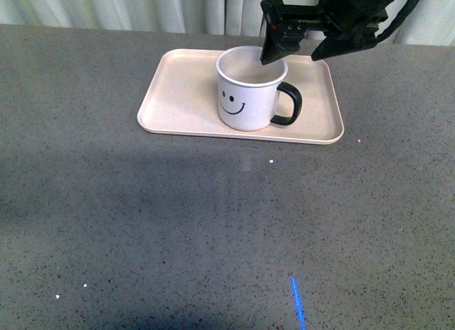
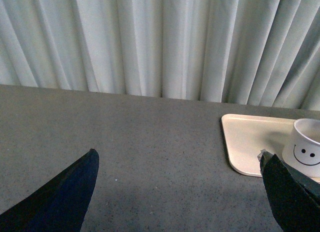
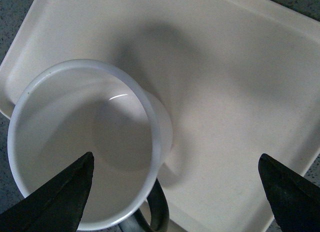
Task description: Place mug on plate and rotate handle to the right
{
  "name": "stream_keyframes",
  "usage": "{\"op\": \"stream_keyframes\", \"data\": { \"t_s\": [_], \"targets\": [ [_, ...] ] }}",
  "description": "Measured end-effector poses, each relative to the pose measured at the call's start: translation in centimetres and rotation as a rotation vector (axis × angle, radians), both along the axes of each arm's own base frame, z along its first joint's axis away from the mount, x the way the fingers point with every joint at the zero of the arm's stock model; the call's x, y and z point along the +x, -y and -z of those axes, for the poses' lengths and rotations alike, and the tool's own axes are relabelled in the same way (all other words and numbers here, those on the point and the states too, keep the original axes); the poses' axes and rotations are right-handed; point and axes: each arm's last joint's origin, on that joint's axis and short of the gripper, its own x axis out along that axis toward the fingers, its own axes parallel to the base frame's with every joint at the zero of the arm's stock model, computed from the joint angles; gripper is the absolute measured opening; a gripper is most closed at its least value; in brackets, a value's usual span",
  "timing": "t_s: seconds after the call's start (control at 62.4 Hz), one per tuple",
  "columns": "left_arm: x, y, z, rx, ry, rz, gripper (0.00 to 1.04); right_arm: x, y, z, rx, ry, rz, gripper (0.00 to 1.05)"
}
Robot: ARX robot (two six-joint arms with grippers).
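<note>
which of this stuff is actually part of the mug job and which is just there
Part of the job:
- mug
- its black handle
- plate under the mug
- right gripper, open above the mug

Just there:
- table
- curtain
- blue light streak on the table
- left gripper, open, off to the side

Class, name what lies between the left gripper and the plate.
Nothing but bare grey table lies between the left gripper and the plate. The left wrist view shows this stretch.
</note>
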Motion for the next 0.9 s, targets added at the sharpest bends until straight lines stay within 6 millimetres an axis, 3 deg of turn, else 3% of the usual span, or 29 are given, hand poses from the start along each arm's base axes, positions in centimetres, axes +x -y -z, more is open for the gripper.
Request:
{"op": "stream_keyframes", "data": {
  "t_s": [0.273,0.353,0.465,0.625,0.674,0.786,0.898],
  "targets": [
    [0.0,0.0,0.0,0.000,0.000,0.000,0.95,0.8,-1.9,1.2,-0.002,-0.051,0.008,0.93],
    [0.0,0.0,0.0,0.000,0.000,0.000,0.95,0.9,-2.5,1.3,-0.004,-0.064,0.007,0.81],
    [0.0,0.0,0.0,0.000,0.000,0.000,0.95,1.1,-3.1,1.4,-0.012,-0.087,0.007,0.55],
    [0.0,0.0,0.0,0.000,0.000,0.000,0.95,1.4,-3.1,1.3,-0.024,-0.099,0.014,0.32],
    [0.0,0.0,0.0,0.000,0.000,0.000,0.95,1.6,-3.2,1.1,-0.023,-0.102,0.017,0.20],
    [0.0,0.0,0.0,0.000,0.000,0.000,0.95,1.8,-3.2,0.6,-0.023,-0.101,0.019,0.02],
    [0.0,0.0,0.0,0.000,0.000,0.000,0.95,2.0,-3.2,0.1,-0.023,-0.101,0.021,0.02]
  ]
}}
